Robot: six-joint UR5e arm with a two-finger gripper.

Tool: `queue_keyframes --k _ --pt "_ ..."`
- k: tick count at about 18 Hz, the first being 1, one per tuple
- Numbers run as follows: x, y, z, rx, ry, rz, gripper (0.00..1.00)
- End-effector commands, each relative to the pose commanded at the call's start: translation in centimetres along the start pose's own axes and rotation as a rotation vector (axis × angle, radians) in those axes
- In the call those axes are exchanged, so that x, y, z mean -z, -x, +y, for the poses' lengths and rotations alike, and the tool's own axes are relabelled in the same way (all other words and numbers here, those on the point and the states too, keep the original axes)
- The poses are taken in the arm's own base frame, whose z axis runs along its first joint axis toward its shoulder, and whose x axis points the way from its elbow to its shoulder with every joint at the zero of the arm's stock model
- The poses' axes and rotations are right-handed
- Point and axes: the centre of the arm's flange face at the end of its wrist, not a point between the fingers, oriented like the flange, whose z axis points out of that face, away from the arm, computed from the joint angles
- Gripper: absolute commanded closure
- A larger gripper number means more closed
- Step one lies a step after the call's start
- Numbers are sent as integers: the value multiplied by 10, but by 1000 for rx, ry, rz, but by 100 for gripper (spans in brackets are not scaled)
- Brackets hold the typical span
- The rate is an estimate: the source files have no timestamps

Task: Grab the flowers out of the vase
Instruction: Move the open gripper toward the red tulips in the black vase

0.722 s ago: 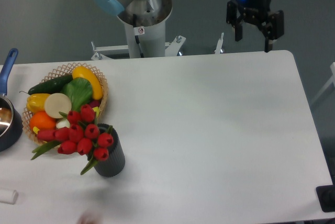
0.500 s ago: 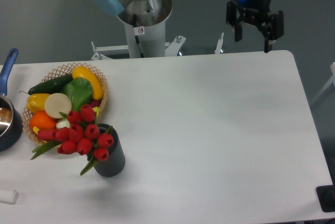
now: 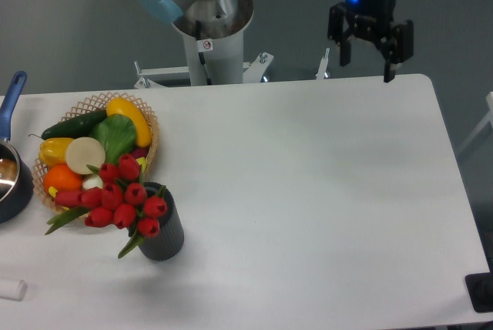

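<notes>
- Camera view, what has changed: the hand [image 3: 368, 62] has shifted a touch towards the left from where it hung half a second ago. It hangs above the far edge of the table [image 3: 323, 191], near the far right corner, with its two fingers spread apart and nothing between them. I take this as the very start of the approach; nothing of the task is done yet.
- The flowers [image 3: 123, 195] have not moved. They sit in the vase [image 3: 165, 231] near the left edge of the table, towards the near side, the red buds leaning out to the left over the rim. The hand is well apart from them, almost the whole table away.
- Around them: a wicker basket [image 3: 146, 126] of toy fruit and vegetables lies just behind the vase, and the buds overlap its near edge. A dark pot with a blue handle [image 3: 11, 95] sits at the left edge.
- A small white thing [image 3: 11, 289] lies near the near left corner.
- The basket crowds the flowers from behind, so a grasp from above or from the right looks freer.
</notes>
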Motion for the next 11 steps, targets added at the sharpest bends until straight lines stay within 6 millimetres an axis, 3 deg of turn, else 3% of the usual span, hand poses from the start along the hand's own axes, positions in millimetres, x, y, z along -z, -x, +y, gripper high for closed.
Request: queue_keyframes --k 2,4,8,11 --pt "-5 -2 -1 31 -6 5 0" --pt "-22 -2 -7 93 -32 36 0" --pt "-55 -10 -44 151 -86 29 0" --pt "-81 -31 -73 109 -108 71 0"
